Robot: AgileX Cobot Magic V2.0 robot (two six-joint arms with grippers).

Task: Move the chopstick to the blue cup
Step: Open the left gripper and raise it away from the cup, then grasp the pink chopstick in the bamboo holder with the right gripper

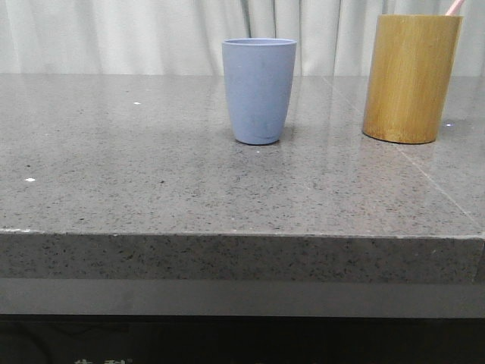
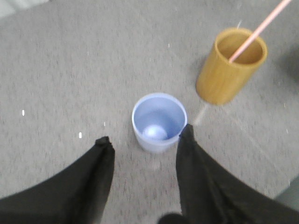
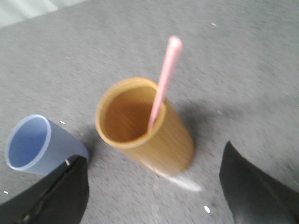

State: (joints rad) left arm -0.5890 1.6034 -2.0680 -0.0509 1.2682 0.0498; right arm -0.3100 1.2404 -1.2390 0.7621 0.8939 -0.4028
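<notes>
The blue cup [image 1: 259, 89] stands upright and empty in the middle of the grey table; the wrist views show it too [image 2: 159, 122] [image 3: 38, 145]. A pink chopstick [image 3: 163, 78] leans inside the bamboo holder [image 1: 410, 77] to its right, its tip [image 1: 455, 7] poking above the rim, also in the left wrist view [image 2: 259, 30]. My left gripper [image 2: 145, 135] hovers open above the table just short of the blue cup. My right gripper [image 3: 154, 161] hangs open near the bamboo holder [image 3: 145, 125]. Neither gripper appears in the front view.
The speckled grey stone table [image 1: 151, 167] has a front edge [image 1: 242, 235] close to the camera. A white curtain [image 1: 114, 34] hangs behind it. A seam in the tabletop [image 1: 424, 171] runs diagonally at the right.
</notes>
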